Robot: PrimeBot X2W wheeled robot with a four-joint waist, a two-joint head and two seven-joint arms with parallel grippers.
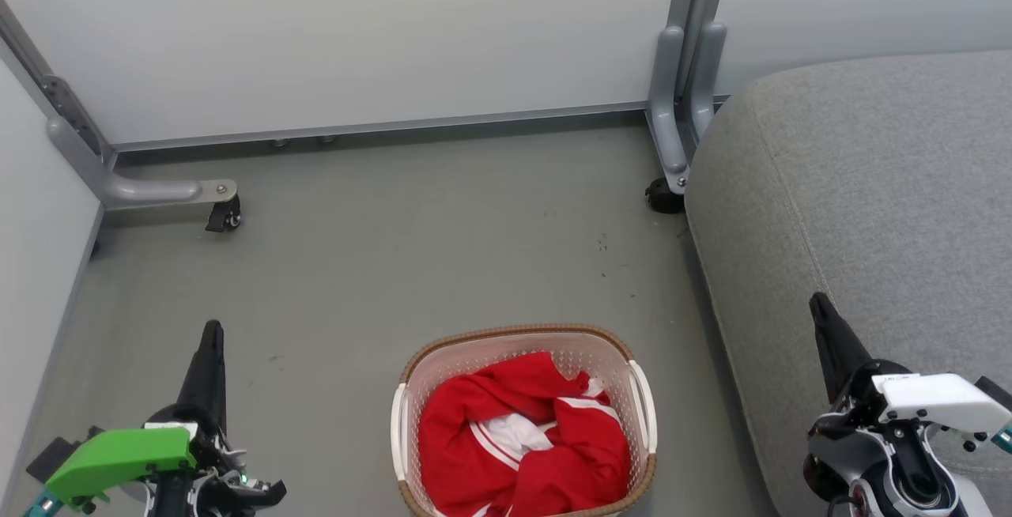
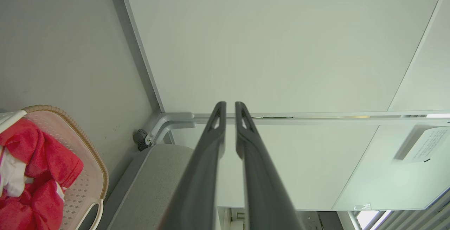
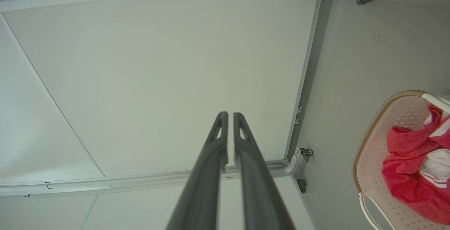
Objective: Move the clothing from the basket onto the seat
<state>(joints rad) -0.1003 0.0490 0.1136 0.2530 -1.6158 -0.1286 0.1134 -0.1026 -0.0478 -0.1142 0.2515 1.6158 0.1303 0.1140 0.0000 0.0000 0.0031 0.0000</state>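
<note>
We see the soft bright red fabric clothing with white panels and thin striped trim (image 1: 506,438) lying crumpled in the small cream-white perforated plastic basket with a brown woven-look rim (image 1: 514,333). It fills most of the basket's bowl. The large grey upholstered seat with rounded edges and seam lines (image 1: 870,185) stands just to the right of the basket, on the same smooth grey floor (image 1: 411,248).

We judge the clothing to be light, limp and rather sleek. It should drape and trail when lifted, and a hanging sleeve could catch the basket's rim or tug the light basket along. The best hold looks to be a raised, bunched fold near the top of the heap, where there is thick material to pinch, rather than a flat panel.

The left gripper (image 1: 210,339) hangs well to the left of the basket and the right gripper (image 1: 822,315) to its right, over the seat's edge. Each has its long dark fingers (image 2: 216,131) pressed nearly together, pinching nothing.
</note>
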